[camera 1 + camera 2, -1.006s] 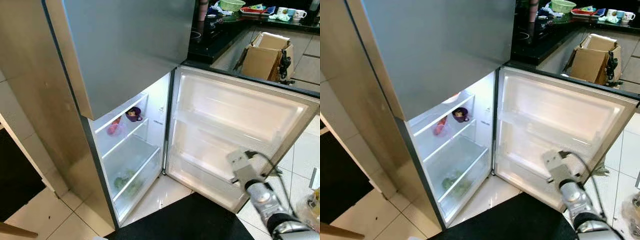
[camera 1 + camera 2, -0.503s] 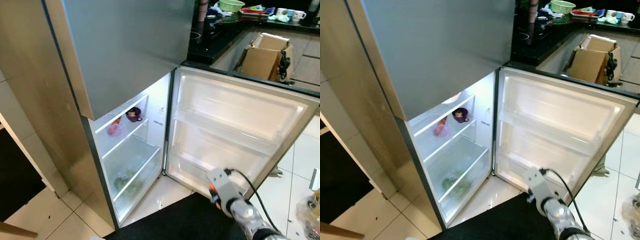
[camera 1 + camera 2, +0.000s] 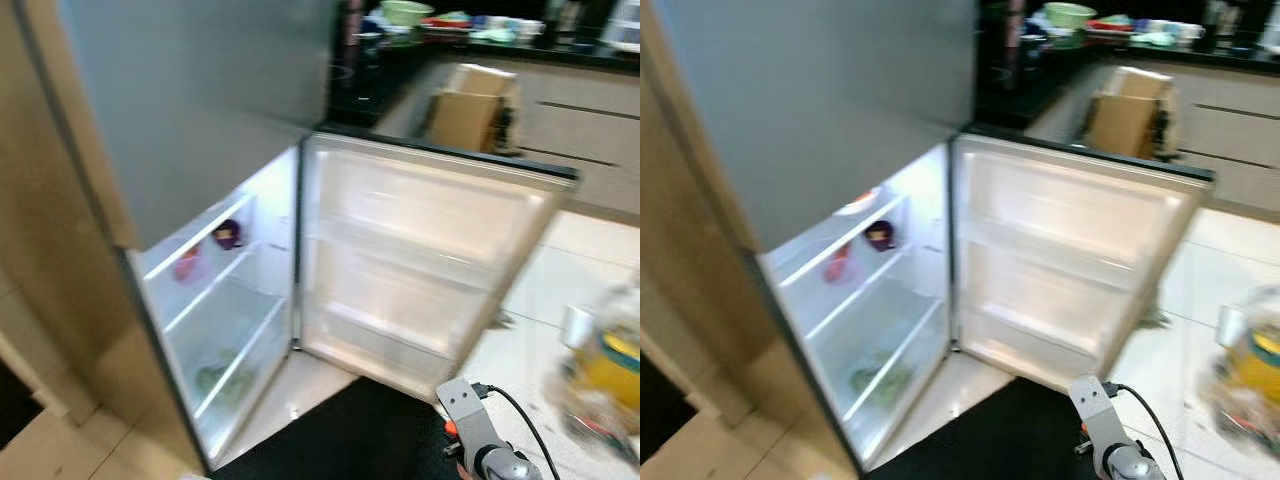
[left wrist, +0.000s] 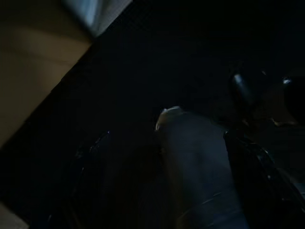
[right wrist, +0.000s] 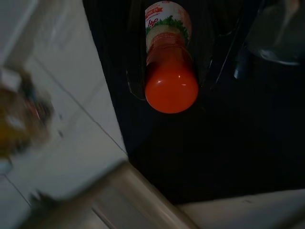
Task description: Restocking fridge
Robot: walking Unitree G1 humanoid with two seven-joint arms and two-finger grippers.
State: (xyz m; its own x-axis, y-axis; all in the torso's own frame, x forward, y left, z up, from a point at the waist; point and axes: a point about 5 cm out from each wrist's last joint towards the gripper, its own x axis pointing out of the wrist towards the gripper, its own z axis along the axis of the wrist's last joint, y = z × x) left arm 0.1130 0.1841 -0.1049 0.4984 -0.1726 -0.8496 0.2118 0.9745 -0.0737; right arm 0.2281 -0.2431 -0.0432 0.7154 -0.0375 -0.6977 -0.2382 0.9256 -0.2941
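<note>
Clamped between my right gripper's (image 5: 170, 71) black fingers (image 5: 135, 81) is a bottle (image 5: 170, 62) with an orange cap and a green-and-white label, its long axis running straight along them, cap away from the wrist. It hangs low over the black mat (image 3: 350, 440), near and to the right of the open fridge (image 3: 230, 330). Door shelves (image 3: 420, 290) lie ahead, slightly left. My left gripper's jaws I cannot tell in the dark.

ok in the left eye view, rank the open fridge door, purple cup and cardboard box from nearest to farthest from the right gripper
1. Open fridge door, just ahead of the right gripper.
2. Purple cup, on a fridge shelf to the left.
3. Cardboard box, beyond the door by the counter.
</note>
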